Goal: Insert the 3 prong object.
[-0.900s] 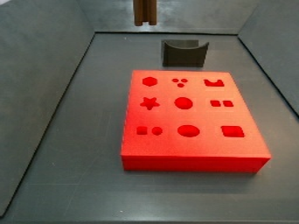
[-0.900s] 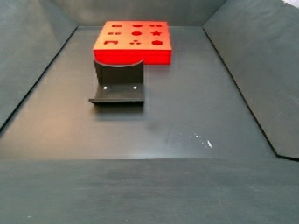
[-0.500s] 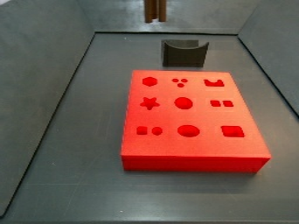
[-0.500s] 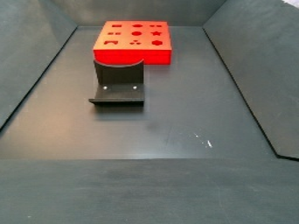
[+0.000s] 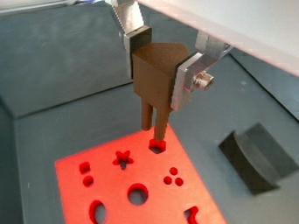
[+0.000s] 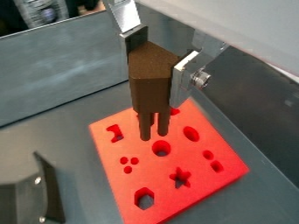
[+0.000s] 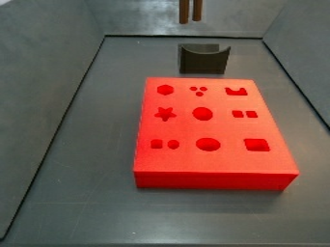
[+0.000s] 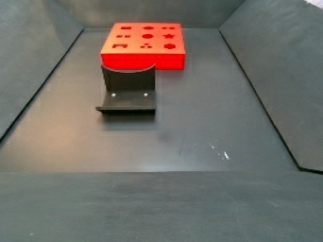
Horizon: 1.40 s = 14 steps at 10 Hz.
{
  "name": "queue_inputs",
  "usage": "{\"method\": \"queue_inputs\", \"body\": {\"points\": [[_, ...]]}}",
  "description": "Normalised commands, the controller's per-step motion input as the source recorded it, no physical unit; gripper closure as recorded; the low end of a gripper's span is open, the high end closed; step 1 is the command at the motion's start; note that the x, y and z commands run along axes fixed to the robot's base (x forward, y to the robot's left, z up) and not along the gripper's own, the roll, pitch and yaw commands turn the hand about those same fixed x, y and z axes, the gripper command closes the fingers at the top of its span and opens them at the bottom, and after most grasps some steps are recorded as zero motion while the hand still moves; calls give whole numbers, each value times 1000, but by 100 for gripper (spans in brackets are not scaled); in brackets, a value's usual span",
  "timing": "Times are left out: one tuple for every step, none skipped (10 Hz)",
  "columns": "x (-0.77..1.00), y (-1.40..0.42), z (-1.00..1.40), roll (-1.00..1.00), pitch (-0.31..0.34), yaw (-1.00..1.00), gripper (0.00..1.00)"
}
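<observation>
Carry phase, insertion not yet begun. The gripper (image 5: 162,63) is pinching the 3 prong object (image 5: 155,87) by its brown upper block, silver plates flat against two sides, rods pointing down and well clear of the red board (image 5: 140,179). In both wrist views the rods hang in the air above the board; their tips do not reach any hole. In a side view only the rod ends (image 7: 191,10) show at the far top edge, above and beyond the fixture (image 7: 203,58); the gripper itself is out of frame there. The three-dot hole (image 7: 199,92) sits in the board's far row. Judged next move: bring the piece nearer over that hole, match rod rotation to the dot pattern, then descend straight. The remaining side view shows board (image 8: 145,45) and fixture (image 8: 127,88) only, no piece.
</observation>
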Motion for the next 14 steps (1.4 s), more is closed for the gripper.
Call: {"method": "queue_inputs", "body": {"points": [[200,0,-209,94,0,886,100],[454,26,-409,0,0,643,100],[577,183,-609,0,20,429,100],[649,234,-669,0,19,374,100],[694,271,-729,0,31,320,100],[669,263,-723,0,37,326,100],[523,269,-594,0,46,377,100],[374,226,-451,46,44,491,100],[257,103,-106,0,0,420,100],[0,29,-14,-4,0,0,100],[317,0,-103,99,221,0,100],[423,0,-206,150,333,-129,100],[457,17,-306,123,350,-254,100],[414,14,-277,99,313,-254,100]]}}
